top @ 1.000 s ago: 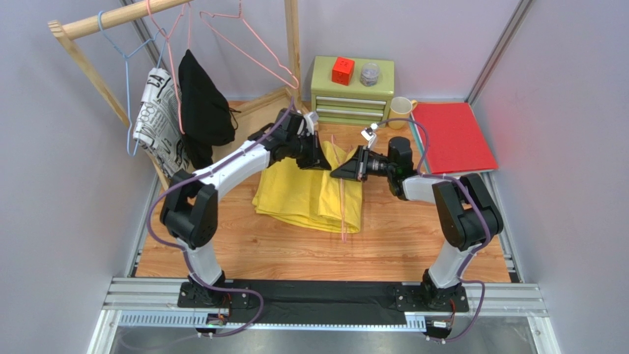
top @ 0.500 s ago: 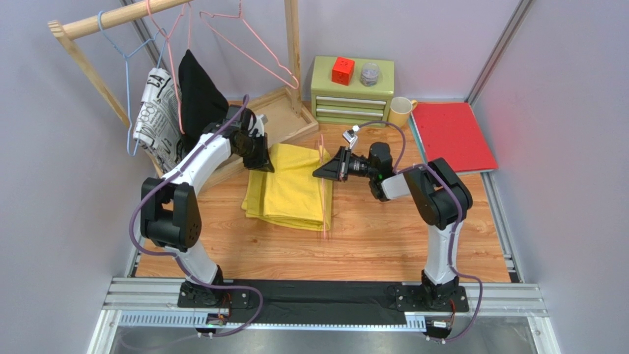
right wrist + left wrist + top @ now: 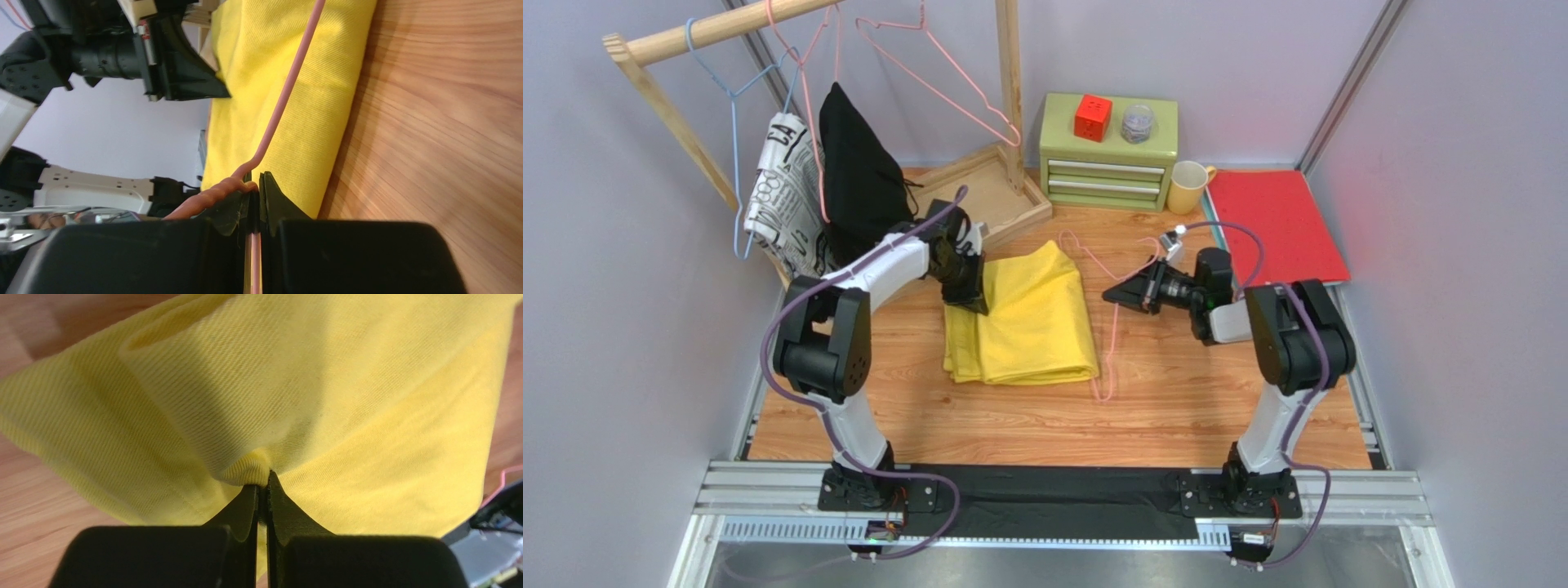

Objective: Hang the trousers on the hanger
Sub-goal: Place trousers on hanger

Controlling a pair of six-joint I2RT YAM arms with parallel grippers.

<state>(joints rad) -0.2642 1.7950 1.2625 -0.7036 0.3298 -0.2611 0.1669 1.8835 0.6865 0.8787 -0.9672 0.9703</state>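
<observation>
The yellow trousers (image 3: pixel 1026 321) lie folded on the wooden table. My left gripper (image 3: pixel 970 294) is shut on a pinch of their cloth at the left edge; the left wrist view shows the pinched fold (image 3: pixel 255 468) between the jaws. My right gripper (image 3: pixel 1124 295) is shut on the pink hanger (image 3: pixel 1109 321), which lies at the right edge of the trousers with its hook at the upper right. In the right wrist view the twisted pink wire (image 3: pixel 279 116) runs out from the jaws across the yellow cloth (image 3: pixel 288 92).
A wooden rail (image 3: pixel 707 31) at the back left carries a blue hanger (image 3: pixel 725 92), pink hangers (image 3: pixel 928 74), a black garment (image 3: pixel 857 172) and a patterned one (image 3: pixel 778 184). A wooden tray (image 3: pixel 995 196), green drawers (image 3: pixel 1109 153), a mug (image 3: pixel 1188 186) and a red folder (image 3: pixel 1274 227) stand behind.
My right gripper pulled the hanger rightward, and its bar now lies under the trousers' right edge. My left gripper stayed on the cloth's left edge and moved left and nearer.
</observation>
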